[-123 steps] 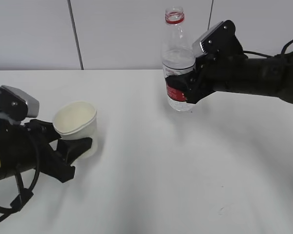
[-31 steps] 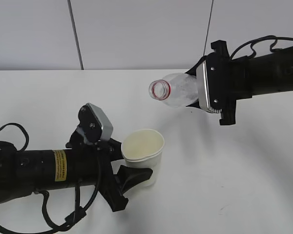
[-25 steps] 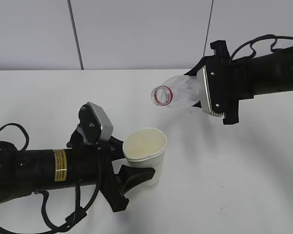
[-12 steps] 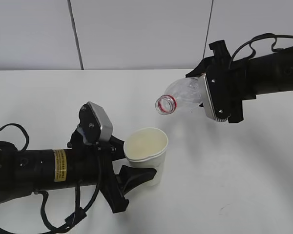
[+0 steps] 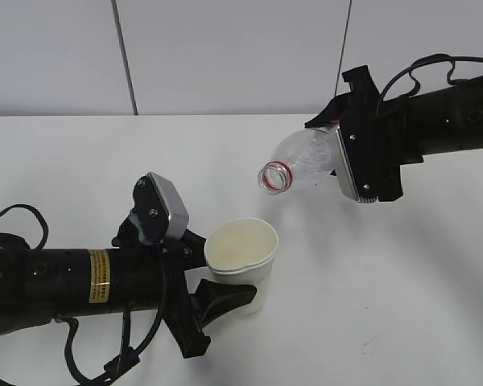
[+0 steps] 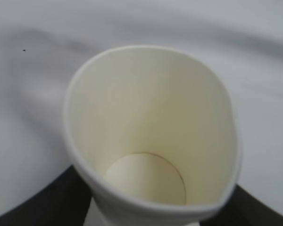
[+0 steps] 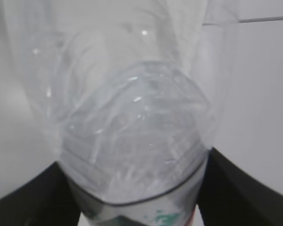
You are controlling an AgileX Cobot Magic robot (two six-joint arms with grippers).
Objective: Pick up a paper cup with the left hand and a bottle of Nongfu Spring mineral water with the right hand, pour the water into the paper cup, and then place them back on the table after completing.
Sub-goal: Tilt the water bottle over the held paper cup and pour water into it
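Two grippers busy above the white table, each clamped on its own load. Left hand, low near the middle of the view from left to right, reaching in from the left, clenched around the paper cup; cup upright, mouth squeezed slightly oval, lifted or just touching the surface, hard to tell which. In the left wrist view, paper cup dry inside, bare bottom disc showing, no water yet. Right hand, higher and nearer the back edge on the right side, grasping the Nongfu Spring bottle by its lower body; bottle uncapped, tipped past level, red-ringed neck aimed down and leftward. In the right wrist view, bottle wedged between the dark jaws, clear wall crumpled, little liquid discernible.

Mouth of the bottle above and to the right of the cup rim, apart from it, seemingly not over the opening. Likely risk: a stream starting now and landing on the tabletop beside the cup rather than in it, caused by that sideways offset. Further risks: a sudden gulp from steep tilting, splashing over the rim; added weight slipping the soft, squeezed cup in its pinch; harder squeezing buckling the thin wall and spilling.
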